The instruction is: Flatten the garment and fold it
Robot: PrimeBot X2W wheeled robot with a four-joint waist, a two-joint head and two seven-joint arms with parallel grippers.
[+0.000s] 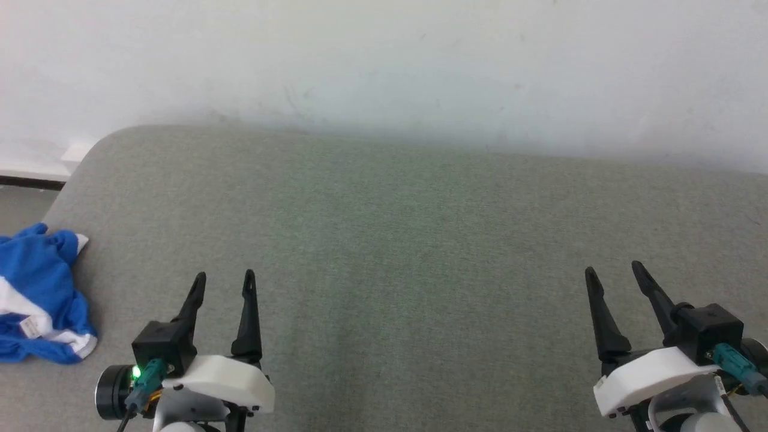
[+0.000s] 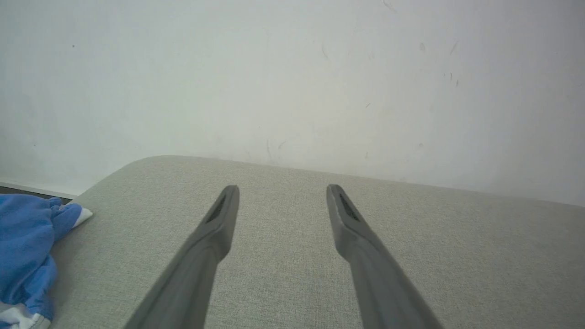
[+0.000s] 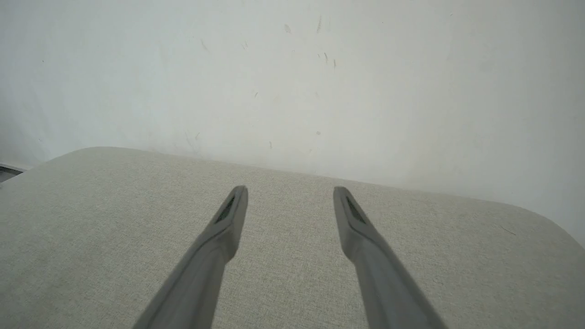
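A pale wall [image 1: 384, 60], scuffed in places, backs a wide grey fabric-covered counter [image 1: 384, 240] with rounded corners. Both tools hang above it, fingers pointing toward the wall.

The garment [image 1: 36, 282], bright blue with white trim, lies crumpled in a heap on the counter's edge, out to the left of the left tool [image 1: 225, 275] and apart from it, touching neither finger. The picture's edge cuts off part of the heap, so its full shape cannot be told. In the left wrist view the garment [image 2: 23, 237] sits beyond the outer side of the left tool [image 2: 281, 189], level with the lower half of its fingers.

The left tool stands spread, pinching nothing, with bare fabric surface between its fingers. The right tool [image 1: 614, 268], well apart on the far side from the garment, is likewise spread and empty; in its own wrist view the right tool [image 3: 290, 189] frames bare counter ahead.

A small white tag [image 1: 29, 326] shows on the garment's nearer folds. A green light [image 1: 136, 373] glows at the left tool's base.
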